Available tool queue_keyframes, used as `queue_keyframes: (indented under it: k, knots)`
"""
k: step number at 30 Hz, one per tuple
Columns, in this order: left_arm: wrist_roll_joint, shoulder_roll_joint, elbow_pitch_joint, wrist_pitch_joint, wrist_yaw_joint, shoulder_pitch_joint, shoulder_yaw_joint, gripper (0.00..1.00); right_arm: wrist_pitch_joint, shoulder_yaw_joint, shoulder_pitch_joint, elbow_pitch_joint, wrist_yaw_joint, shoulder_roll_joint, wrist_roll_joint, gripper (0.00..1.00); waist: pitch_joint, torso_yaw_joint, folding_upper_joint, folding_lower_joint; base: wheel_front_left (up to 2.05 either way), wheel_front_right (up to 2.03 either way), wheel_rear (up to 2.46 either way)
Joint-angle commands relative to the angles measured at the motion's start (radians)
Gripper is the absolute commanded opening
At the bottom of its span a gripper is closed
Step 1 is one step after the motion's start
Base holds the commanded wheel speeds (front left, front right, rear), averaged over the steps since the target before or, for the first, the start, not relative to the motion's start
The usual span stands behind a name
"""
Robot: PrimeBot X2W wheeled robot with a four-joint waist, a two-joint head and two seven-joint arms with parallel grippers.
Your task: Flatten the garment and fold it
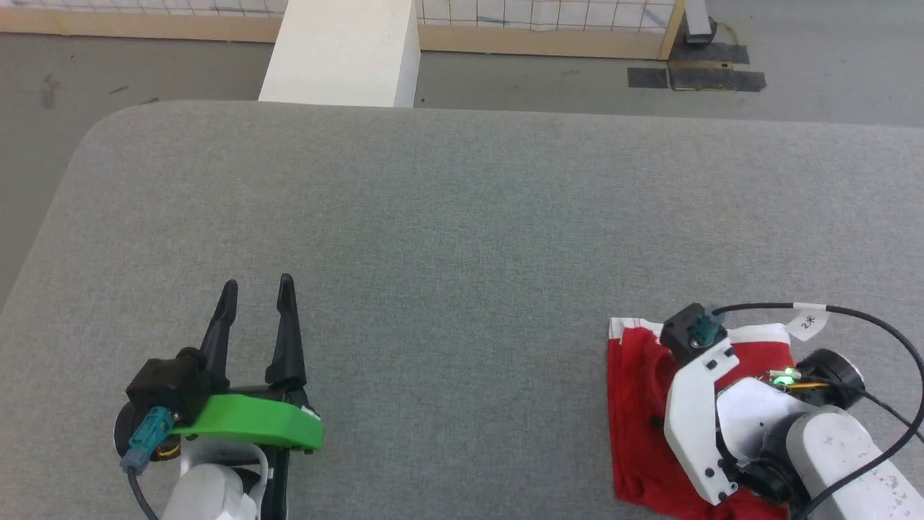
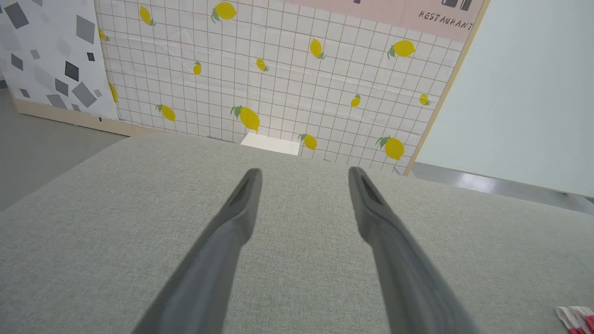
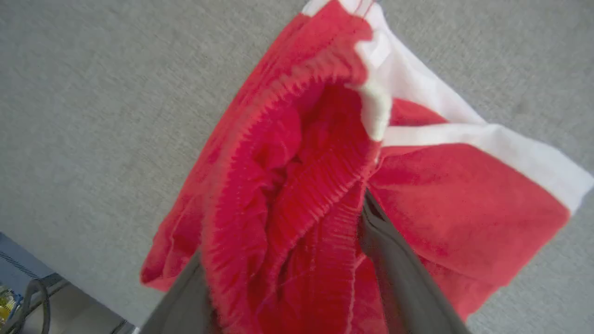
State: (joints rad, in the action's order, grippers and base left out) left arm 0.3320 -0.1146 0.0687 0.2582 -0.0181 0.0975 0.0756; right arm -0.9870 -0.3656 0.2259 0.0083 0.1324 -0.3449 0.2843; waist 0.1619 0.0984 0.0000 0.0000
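The left hand [image 1: 258,289] hovers above the grey tabletop [image 1: 462,217] at its near left, fingers fully spread and empty. The garment [image 1: 635,404] lies bunched at the near right edge. The right hand [image 3: 297,278] points down into it, its fingers [image 3: 394,269] wide apart with the gathered waistband between them.

right hand [image 3: 287,232]: fingertips buried in garment [image 3: 464,208] | garment: cut off below
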Motion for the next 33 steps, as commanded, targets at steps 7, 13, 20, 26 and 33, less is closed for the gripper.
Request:
queue_keyframes:
  k: [7, 13, 20, 26, 33]
  knots:
    - [-0.017, -0.002, 0.005, 0.004, -0.014, -0.010, -0.015, 1.00, 0.008, -0.003, -0.016, -0.175, -0.002, 0.022, 0.072, 1.00, -0.039, -0.050, 0.0000, 0.0000, 0.00, 0.00, 0.00]
    - [-0.030, -0.006, -0.012, 0.004, -0.005, -0.017, -0.016, 1.00, 0.053, 0.138, -0.058, -0.248, -0.002, 0.065, 0.044, 1.00, -0.053, -0.090, 0.0000, 0.0000, 0.00, 0.00, 0.00]
    - [-0.036, -0.009, -0.022, 0.004, -0.001, -0.018, -0.009, 1.00, 0.081, 0.336, -0.173, -0.204, -0.002, 0.109, -0.078, 1.00, -0.049, -0.112, 0.0000, 0.0000, 0.00, 0.00, 0.00]
    - [-0.035, -0.006, -0.021, 0.003, -0.002, -0.014, 0.003, 1.00, 0.113, 0.373, -0.228, -0.112, -0.002, 0.146, -0.154, 1.00, -0.020, -0.106, 0.0000, 0.0000, 0.00, 0.00, 0.00]
    - [-0.033, -0.008, -0.016, 0.003, -0.002, -0.002, 0.006, 1.00, 0.197, 0.367, -0.197, 0.043, -0.002, 0.183, -0.220, 1.00, 0.008, -0.090, 0.0000, 0.0000, 0.00, 0.00, 0.00]
